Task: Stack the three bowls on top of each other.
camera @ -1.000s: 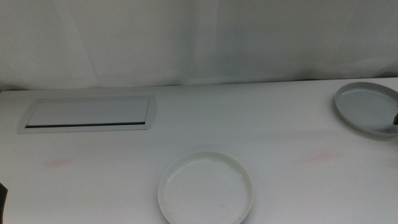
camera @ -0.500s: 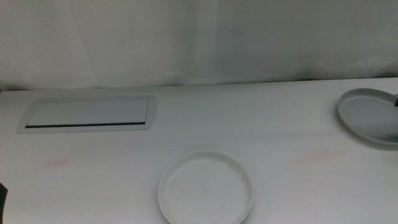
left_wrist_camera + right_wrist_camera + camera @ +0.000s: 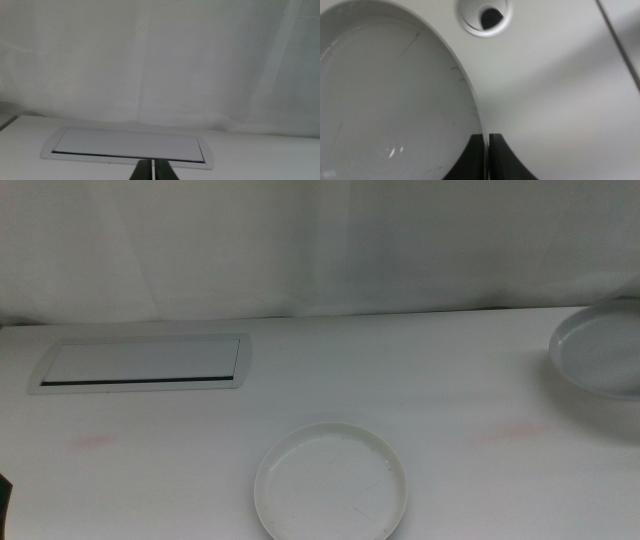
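Note:
The cream white bowl (image 3: 330, 483) lies flat on the table near the front middle. The light grey bowl (image 3: 600, 355) hangs tilted at the far right edge of the middle view, partly cut off. In the right wrist view my right gripper (image 3: 487, 155) is shut on the rim of this grey bowl (image 3: 385, 100); the gripper itself is outside the middle view. My left gripper (image 3: 151, 170) waits at the front left, shut with nothing in it. The mint green bowl is out of view.
A flat white panel with a dark slot (image 3: 145, 362) is set into the table at the back left, also facing the left gripper as the panel (image 3: 127, 145). A round cable grommet (image 3: 484, 17) sits in the tabletop beyond the grey bowl. A white curtain backs the table.
The grey bowl has lifted and shifted to the right, further out of the middle view, and the dark tip of the right gripper no longer shows there. The white bowl has not moved.

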